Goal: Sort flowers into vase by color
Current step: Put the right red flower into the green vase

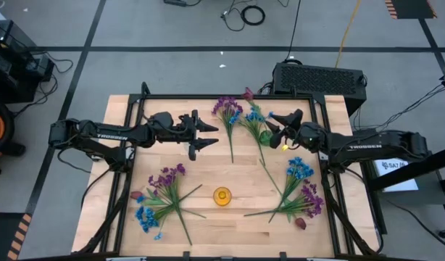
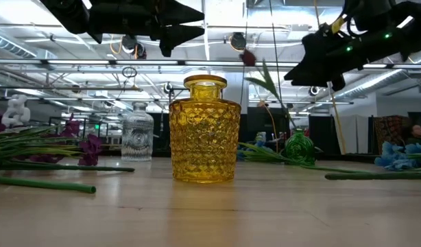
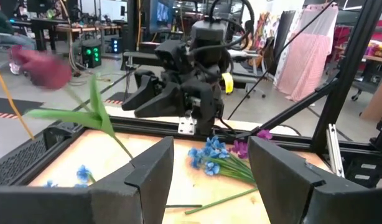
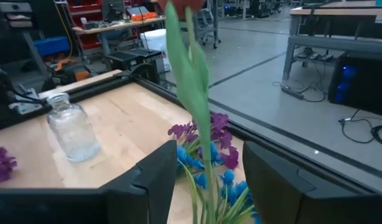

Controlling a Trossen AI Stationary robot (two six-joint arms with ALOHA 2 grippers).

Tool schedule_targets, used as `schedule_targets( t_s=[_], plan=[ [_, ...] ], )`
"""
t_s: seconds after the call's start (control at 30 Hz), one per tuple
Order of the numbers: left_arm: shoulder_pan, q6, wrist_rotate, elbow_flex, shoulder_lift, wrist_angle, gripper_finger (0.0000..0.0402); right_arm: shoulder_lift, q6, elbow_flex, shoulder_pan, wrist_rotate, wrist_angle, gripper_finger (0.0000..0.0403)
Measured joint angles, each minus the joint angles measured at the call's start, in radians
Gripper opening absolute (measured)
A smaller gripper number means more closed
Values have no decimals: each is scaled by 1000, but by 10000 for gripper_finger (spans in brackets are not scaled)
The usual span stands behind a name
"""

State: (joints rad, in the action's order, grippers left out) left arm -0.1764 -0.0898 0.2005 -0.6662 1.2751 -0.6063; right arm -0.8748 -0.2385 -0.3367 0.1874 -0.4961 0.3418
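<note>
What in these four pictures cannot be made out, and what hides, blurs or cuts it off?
- Red tulip blossom: blurred in the left wrist view; cut by the top edge in the right wrist view.
- Whether the right gripper grips the tulip stem: the contact lies below the bottom edge.
- Green vase: too small in the low view, partly behind stems.
- Left gripper: empty, fingers apart.

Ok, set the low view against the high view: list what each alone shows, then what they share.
Only the low view: a clear glass vase on the table, and the yellow vase's faceted side.
Only the high view: both whole arms and three flower piles, with the blue blossoms at the near left.
Both: the yellow vase, the green vase, the left gripper, the right gripper.
</note>
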Motion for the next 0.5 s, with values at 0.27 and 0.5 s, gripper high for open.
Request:
schedule_targets(
  t_s=[0.27,0.5],
  plan=[
    [0,-2,2,0,0,0,212,79,-99,0,-86,32,-96,176],
    [15,-9,56,0,0,-2,212,86,-135,0,-184,35,-103,176]
  ],
)
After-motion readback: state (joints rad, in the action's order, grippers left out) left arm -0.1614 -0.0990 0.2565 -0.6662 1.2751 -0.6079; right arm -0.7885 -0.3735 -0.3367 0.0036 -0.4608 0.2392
